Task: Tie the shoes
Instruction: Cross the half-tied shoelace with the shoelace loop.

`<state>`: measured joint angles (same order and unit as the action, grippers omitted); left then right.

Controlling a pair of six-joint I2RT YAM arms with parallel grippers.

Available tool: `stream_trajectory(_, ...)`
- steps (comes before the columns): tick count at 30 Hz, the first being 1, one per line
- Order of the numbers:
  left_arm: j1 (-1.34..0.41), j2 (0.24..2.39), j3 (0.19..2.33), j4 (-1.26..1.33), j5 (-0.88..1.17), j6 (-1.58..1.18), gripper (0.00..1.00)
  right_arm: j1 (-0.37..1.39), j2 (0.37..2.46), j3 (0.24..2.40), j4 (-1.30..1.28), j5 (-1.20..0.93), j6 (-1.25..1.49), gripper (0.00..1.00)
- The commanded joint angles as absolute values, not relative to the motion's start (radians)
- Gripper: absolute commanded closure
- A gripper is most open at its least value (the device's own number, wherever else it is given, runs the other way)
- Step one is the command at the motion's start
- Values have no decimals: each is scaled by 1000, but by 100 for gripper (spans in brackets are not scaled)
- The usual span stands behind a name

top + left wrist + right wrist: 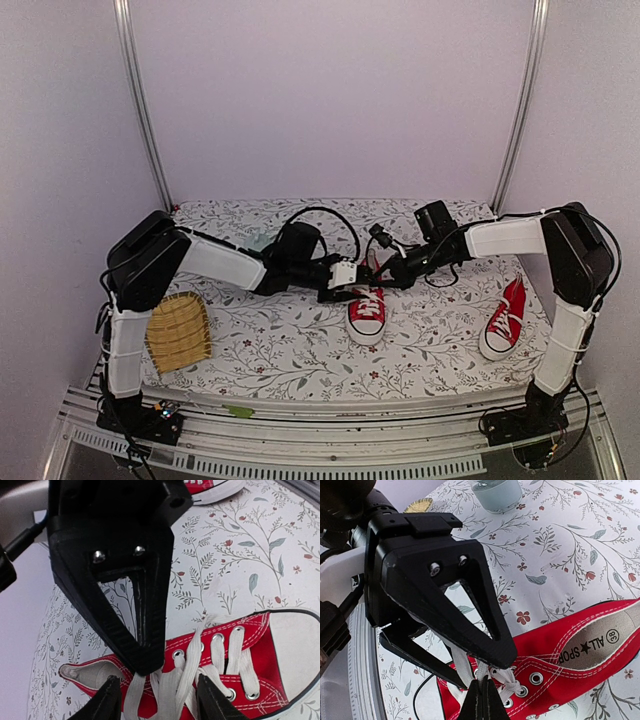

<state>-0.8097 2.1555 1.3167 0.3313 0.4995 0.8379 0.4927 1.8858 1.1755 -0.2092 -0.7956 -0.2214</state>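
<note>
Left gripper (160, 702) parted, straddling white laces (184, 676) of red sneaker (257, 647); shoe axis runs across claw, toe toward the front. Right gripper (482, 700) closed opposite, lace hold unclear.

My left arm (215, 262) and right arm (505, 238) reach inward, tips nearly meeting.
My left tool (160, 702) points mostly sideways with fingers parted; my right tool (483, 700) is pinched fully closed.

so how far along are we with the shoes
Nothing finished: no bow shows on the middle shoe, its laces lie loose. In hand: the right gripper pinches one lace shut, the left gripper stands open astride the others. Left: the knot here, then the second shoe, sitting apart at the right.
</note>
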Motion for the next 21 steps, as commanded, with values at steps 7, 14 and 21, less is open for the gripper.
stream_trajectory(7, -816, 2189, 1328, 465, 464, 682, 58, 499, 1823, 1194, -205, -837, -233, 99)
stream_trajectory(14, -815, 2196, 1323, 451, 452, 688, 60, 499, 1814, 1195, -211, -840, -241, 99)
stream_trajectory(21, -815, 2197, 1318, 481, 426, 670, 82, 499, 1817, 1196, -223, -851, -244, 99)
